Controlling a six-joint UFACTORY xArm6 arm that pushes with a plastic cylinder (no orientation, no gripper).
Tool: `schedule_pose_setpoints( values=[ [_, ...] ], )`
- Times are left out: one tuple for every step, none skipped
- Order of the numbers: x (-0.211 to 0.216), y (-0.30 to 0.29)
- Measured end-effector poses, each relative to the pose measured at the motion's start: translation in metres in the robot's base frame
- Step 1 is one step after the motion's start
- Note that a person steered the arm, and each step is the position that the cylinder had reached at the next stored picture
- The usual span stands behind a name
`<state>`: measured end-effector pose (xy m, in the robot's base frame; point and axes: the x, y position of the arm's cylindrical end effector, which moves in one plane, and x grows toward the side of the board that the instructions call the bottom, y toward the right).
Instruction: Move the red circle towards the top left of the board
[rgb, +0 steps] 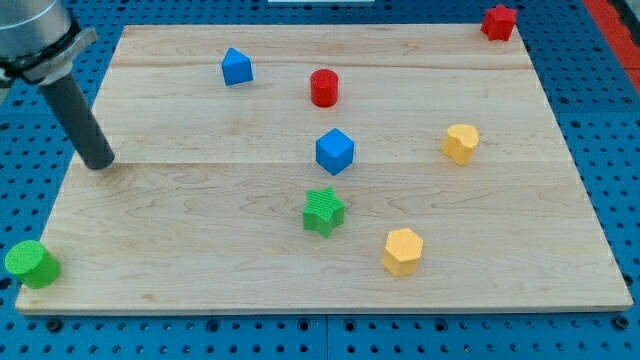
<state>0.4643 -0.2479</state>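
my tip (100, 163) | far left of red circle (323, 87) | no legible writing, seemingly

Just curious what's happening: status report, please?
My tip at board's left, touching nothing. Red circle upper middle, unmoved. Blue block sits on its path left.

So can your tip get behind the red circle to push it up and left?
Probably yes. My tip sits at the view's left, and the board between it and the red circle looks open; the blue cube needs skirting.
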Motion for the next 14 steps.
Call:
schedule_pose_setpoints(
  values=[
    [0.002, 0.000],
    [-0.010, 0.005],
    [-0.036, 0.063],
    [-0.080, 0.157],
    [-0.094, 0.252],
    [-0.065, 0.286],
    [-0.077, 0.300],
    [-0.109, 0.300],
    [-0.134, 0.300],
    [-0.142, 0.280],
    [-0.142, 0.237],
    [-0.142, 0.197],
    [-0.142, 0.165],
    [-0.142, 0.139]
  ],
)
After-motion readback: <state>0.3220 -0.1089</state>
